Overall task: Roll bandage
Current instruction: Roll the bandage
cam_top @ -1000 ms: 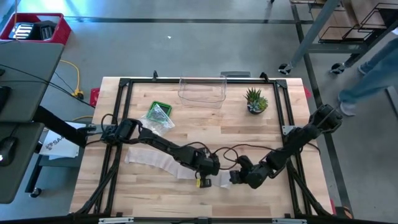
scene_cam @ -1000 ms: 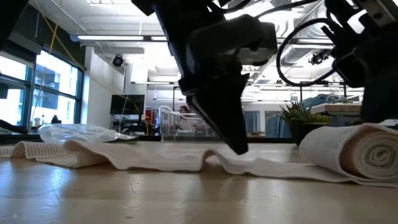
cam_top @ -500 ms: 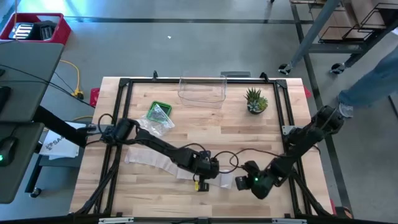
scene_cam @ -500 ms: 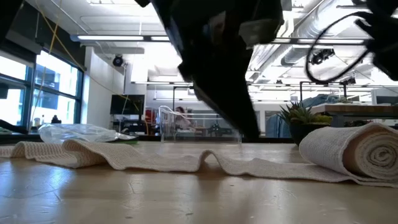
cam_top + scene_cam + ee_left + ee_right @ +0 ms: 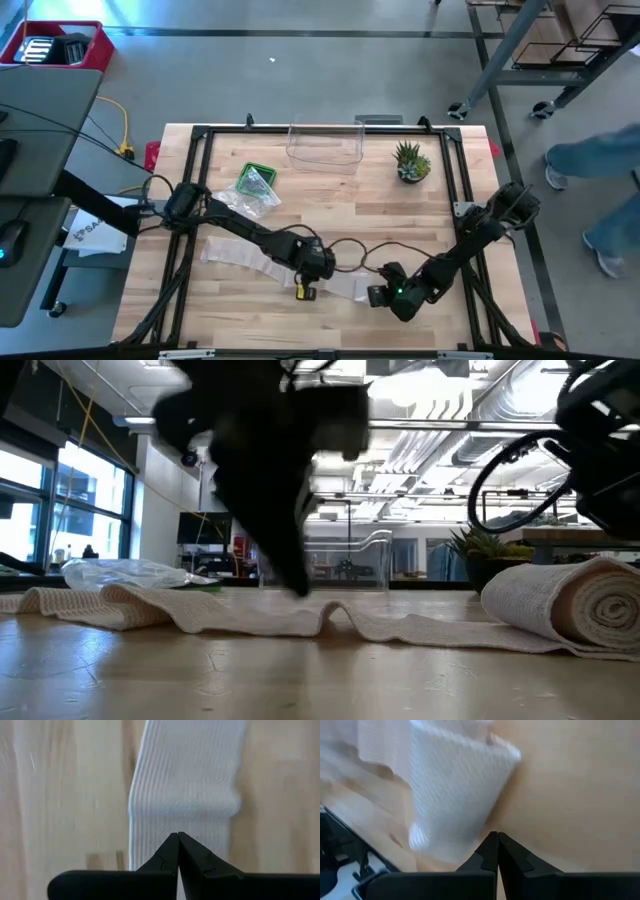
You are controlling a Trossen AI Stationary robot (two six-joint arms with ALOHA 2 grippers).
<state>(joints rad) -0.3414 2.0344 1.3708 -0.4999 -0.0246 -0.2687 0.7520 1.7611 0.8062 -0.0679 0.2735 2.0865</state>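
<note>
The bandage (image 5: 262, 262) is found lying on the front part of the worktop (image 5: 330, 210), its long axis running across from the left toward the right. The loose, unrolled length is spread to the left; the rolled end (image 5: 565, 600) lies at the right, as is seen in the low view.

The left claw (image 5: 303, 278) is held over the flat strip about midway along it, its two fingers pressed together with nothing between them; in its wrist view the ribbed cloth (image 5: 185, 795) stretches straight ahead of the tips. The right claw (image 5: 380, 296) is placed just beside the rolled end, likewise brought together on nothing.

It is judged that the roll is nearer to the right claw, and that the unrolled length lies away from it toward the left arm. Rolling would therefore have to be driven leftward along the strip.
</note>
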